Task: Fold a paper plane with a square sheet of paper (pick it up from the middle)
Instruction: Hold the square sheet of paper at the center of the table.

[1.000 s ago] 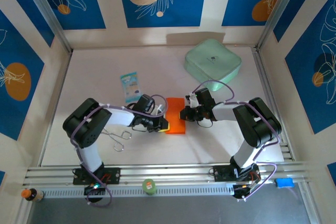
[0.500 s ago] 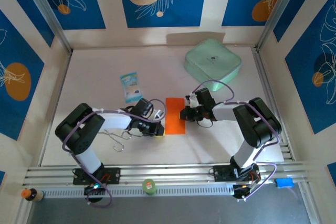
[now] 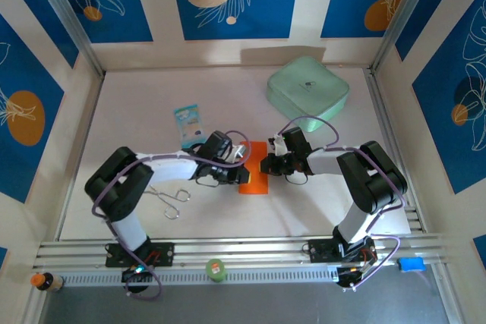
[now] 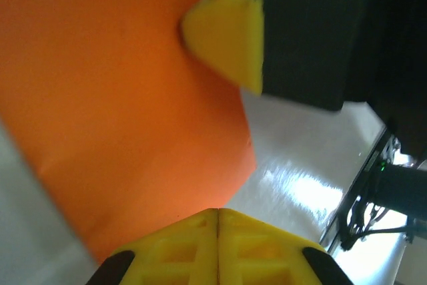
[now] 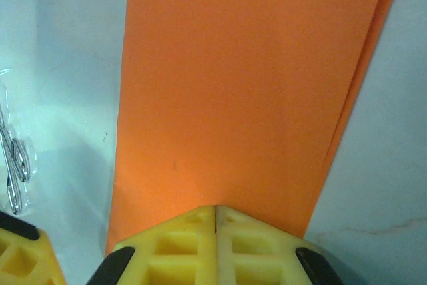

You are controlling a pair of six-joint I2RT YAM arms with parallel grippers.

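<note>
Orange-edge alignment first: press square sheet of paper (image 5: pixel 247 85) evenly with left pincer (image 4: pixel 217 213), right pincer (image 5: pixel 215 208) (both closed, empty).

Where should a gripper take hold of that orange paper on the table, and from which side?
Grip the square sheet of paper at the long edge where, in the right wrist view, two folded layers lie slightly offset, coming in low from that side. It lies flat on the table, so its middle gives little to pinch; the layered edge probably lets a finger slip under.
</note>
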